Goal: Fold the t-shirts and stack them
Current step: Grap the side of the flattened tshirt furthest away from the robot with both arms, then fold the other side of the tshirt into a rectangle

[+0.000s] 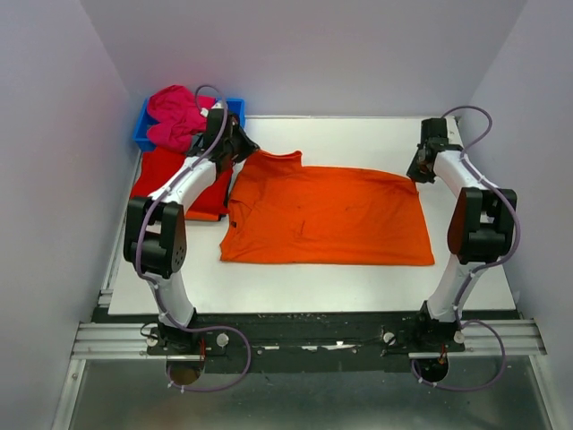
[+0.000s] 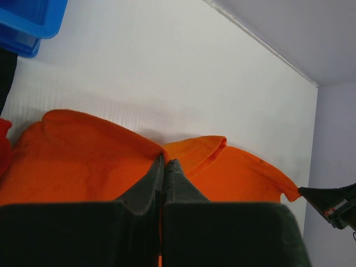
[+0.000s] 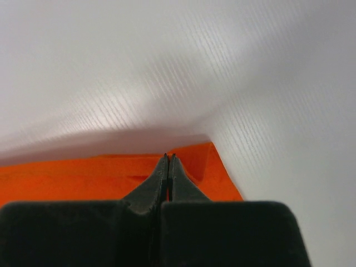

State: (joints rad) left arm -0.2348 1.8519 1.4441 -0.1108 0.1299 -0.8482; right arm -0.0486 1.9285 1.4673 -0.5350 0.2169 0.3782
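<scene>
The orange t-shirt (image 1: 327, 219) is plain bright orange with a few faint dark specks, the red t-shirt (image 1: 159, 175) plain red, and the pink t-shirt (image 1: 175, 116) plain magenta. The bin (image 1: 141, 136) is blue, the table (image 1: 358, 134) white with fine ribbed lines. The left gripper (image 2: 166, 162) and right gripper (image 3: 168, 156) are both black.
</scene>
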